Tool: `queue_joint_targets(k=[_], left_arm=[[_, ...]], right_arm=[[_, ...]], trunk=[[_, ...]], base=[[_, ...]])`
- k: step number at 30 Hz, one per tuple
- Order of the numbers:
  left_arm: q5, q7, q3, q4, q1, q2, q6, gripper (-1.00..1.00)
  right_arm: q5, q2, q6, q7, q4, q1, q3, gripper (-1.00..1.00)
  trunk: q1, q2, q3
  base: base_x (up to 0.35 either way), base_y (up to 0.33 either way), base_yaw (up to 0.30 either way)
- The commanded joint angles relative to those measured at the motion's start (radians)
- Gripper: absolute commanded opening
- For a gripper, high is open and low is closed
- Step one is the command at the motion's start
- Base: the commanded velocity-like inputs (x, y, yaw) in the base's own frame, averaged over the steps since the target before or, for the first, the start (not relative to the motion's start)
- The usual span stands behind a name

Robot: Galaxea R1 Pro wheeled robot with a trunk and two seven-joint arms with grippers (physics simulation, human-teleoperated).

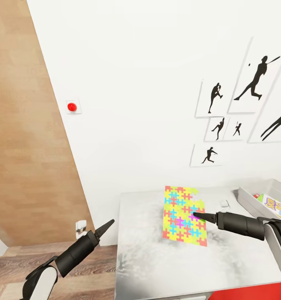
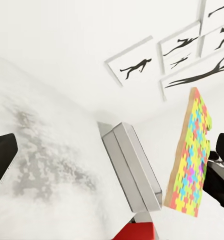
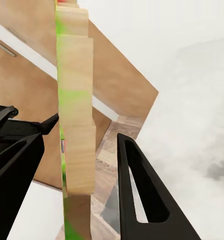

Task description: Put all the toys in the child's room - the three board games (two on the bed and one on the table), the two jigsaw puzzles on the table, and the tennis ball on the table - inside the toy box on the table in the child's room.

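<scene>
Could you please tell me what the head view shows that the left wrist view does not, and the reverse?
Head view alone: the red wall button, the left pincer off the table's edge, and a printed game box in the grey bin.
Left wrist view alone: the puzzle's brown underside edge, showing it is lifted and steeply tilted.
Both: the puzzle held by the right pincer, the bin, the pale table and the silhouette pictures.

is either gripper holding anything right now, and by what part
The right gripper holds a jigsaw puzzle by its edge, lifted upright above the table. The left gripper holds nothing.
</scene>
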Motion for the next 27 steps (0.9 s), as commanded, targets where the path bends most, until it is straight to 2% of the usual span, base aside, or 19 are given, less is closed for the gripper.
queue_joint_targets(k=[1,9,27], left_arm=[[0.005,0.009,0.001,-0.001,-0.001,0.000,0.008,1.00],[0.010,0.070,-0.005,-0.002,-0.003,-0.005,0.012,1.00],[0.013,0.092,-0.007,-0.008,-0.004,-0.011,0.010,1.00]], right_arm=[[0.001,0.000,0.006,0.007,-0.002,-0.001,-0.001,-1.00],[0.001,-0.002,0.013,0.007,-0.007,-0.001,-0.001,-1.00],[0.002,-0.001,0.013,0.007,-0.009,-0.001,-0.002,-1.00]], trunk=[[0.001,-0.002,-0.001],[0.001,-0.002,0.012],[0.001,-0.002,0.020]], base=[[0.000,0.000,0.000],[0.000,0.000,0.000],[0.000,0.000,0.000]])
